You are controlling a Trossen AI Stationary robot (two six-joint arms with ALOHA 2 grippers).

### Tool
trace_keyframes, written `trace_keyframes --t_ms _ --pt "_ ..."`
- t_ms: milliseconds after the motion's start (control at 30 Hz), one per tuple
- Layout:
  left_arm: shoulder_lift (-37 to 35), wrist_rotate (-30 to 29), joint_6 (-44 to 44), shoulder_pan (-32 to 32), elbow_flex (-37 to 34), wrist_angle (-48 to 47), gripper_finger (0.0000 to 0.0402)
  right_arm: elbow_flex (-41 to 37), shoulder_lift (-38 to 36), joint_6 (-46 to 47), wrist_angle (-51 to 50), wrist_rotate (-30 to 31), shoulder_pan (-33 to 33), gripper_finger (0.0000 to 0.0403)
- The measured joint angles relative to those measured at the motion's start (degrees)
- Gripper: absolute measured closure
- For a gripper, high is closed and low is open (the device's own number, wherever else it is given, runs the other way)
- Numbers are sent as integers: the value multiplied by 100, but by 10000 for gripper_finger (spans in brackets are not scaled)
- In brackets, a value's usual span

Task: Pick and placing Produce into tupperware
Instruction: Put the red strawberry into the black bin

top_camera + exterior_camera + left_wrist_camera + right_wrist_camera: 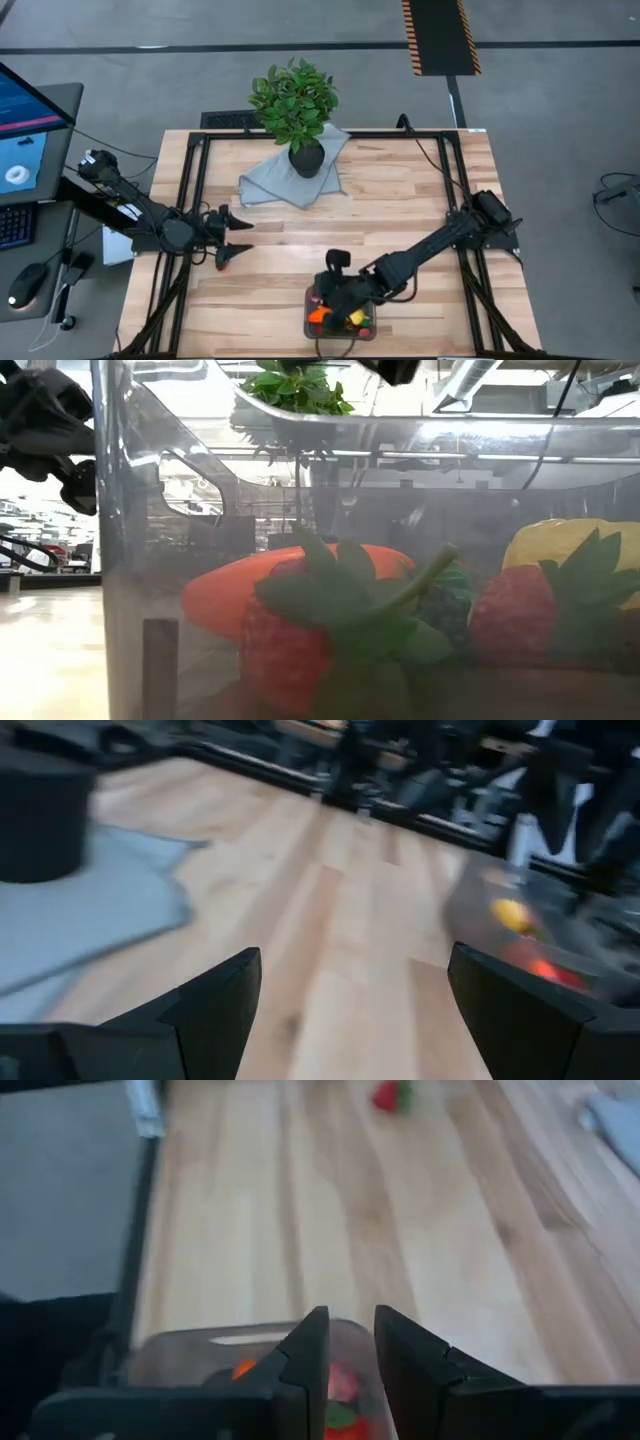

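Note:
The tupperware is a clear tub at the table's near edge, middle. It holds an orange carrot, red strawberries, a yellow lemon and a dark berry. My right gripper hovers just above the tub, its fingers a narrow gap apart and empty. It also shows in the high view. One more strawberry lies on the bare wood farther toward the table's left. My left gripper is wide open and empty above the table's left part.
A leafy plant in a black pot stands on a blue-grey cloth at the far middle. A black frame runs along the table's edges. Bare wood lies between the cloth and the tub.

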Motion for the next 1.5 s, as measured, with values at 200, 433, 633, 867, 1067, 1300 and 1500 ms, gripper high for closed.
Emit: trace_keyframes --t_ms 200,433,633,867,1067,1300,1500 --pt "-5 2030 754 -5 356 153 92 0 -7 -512 284 -50 149 296" --pt "-2 2826 684 0 1104 -824 92 0 -9 -462 296 266 254 296" --pt "-4 2528 305 -42 1213 -325 92 0 -9 -466 190 635 509 296" --pt "-4 1930 -228 -33 1213 -991 92 0 -11 -455 -118 1597 927 296" --pt "-2 1653 -401 -33 1213 -1203 92 -1 -560 -63 -1001 2644 1075 296" --pt "-4 1136 -290 -33 1213 -1183 92 2 -839 -2278 1279 310 998 296" --pt "-4 858 -773 -32 1213 -1371 92 -207 -1176 -2385 1063 -111 800 295"
